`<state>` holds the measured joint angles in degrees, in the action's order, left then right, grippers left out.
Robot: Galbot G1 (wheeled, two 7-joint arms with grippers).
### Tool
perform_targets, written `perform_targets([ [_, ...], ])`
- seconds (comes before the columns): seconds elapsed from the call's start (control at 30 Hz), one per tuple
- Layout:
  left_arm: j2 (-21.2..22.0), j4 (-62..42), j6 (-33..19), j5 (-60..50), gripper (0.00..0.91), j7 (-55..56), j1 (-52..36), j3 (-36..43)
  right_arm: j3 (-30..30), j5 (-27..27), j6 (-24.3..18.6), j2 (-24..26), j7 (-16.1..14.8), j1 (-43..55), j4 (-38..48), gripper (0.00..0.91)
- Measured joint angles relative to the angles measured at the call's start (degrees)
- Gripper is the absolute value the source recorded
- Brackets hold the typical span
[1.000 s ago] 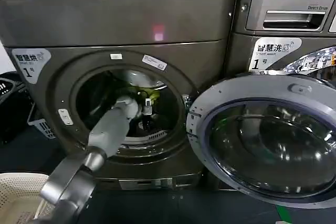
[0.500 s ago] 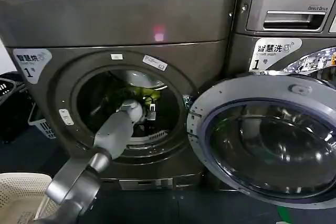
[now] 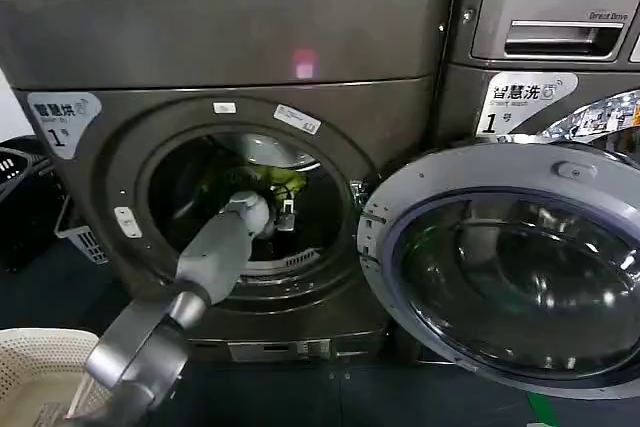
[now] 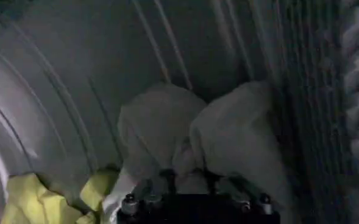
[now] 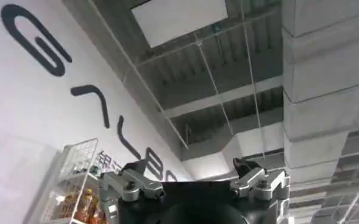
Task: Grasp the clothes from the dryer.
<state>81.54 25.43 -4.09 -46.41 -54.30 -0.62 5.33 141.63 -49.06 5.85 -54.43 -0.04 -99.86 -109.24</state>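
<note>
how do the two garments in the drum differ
Colour: the white garment is pale white-grey; the yellow garment is lime yellow-green.
Place: the white one lies bunched right ahead of the left gripper; the yellow one lies off to the side by the drum wall.
Shape: the white one heaps into two rounded humps; the yellow one lies lower and crumpled.
Both are soft cloth inside the dryer, the white one gripped by the left gripper.

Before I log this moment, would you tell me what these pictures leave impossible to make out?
- Left pincer: the head view has it deep in the dryer drum, too small to judge; the left wrist view has its tips sunk in the white garment.
- Yellow-green garment: cut off at the left wrist view's edge, so its print and full extent are hidden.
- Right pincer: aimed at the ceiling, the drum out of its view.
</note>
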Motion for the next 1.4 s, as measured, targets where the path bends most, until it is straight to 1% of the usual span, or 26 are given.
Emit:
perform_targets([
  [0.37, -0.82, 0.94, 0.10, 1.69, 0.000, -0.45, 0.91, -1.51, 0.48, -0.14, -0.09, -0.08, 0.06, -0.34, -0.10, 0.907],
  [0.63, -2.48, 6.52, 1.93, 6.40, 0.000, 3.49, 4.12, -7.63, 0.14, -0.09, -0.24, -0.51, 0.26, -0.11, -0.56, 0.907],
  [0.83, -3.74, 13.78, 3.96, 12.48, 0.000, 11.31, 9.21, -13.63, -0.58, 0.07, 0.01, -0.82, 0.46, 0.34, -1.45, 0.907],
  [1.1, -3.27, 26.93, 6.84, 23.93, 0.000, 24.85, 18.66, -21.49, -0.55, 0.15, -0.29, -0.80, 0.26, 0.23, -1.61, 0.907],
  [1.4, -1.35, 39.06, 6.21, 36.43, 0.000, 40.22, 27.12, -27.07, -0.52, 4.99, -1.41, -0.82, -0.37, -0.33, -2.55, 0.907],
])
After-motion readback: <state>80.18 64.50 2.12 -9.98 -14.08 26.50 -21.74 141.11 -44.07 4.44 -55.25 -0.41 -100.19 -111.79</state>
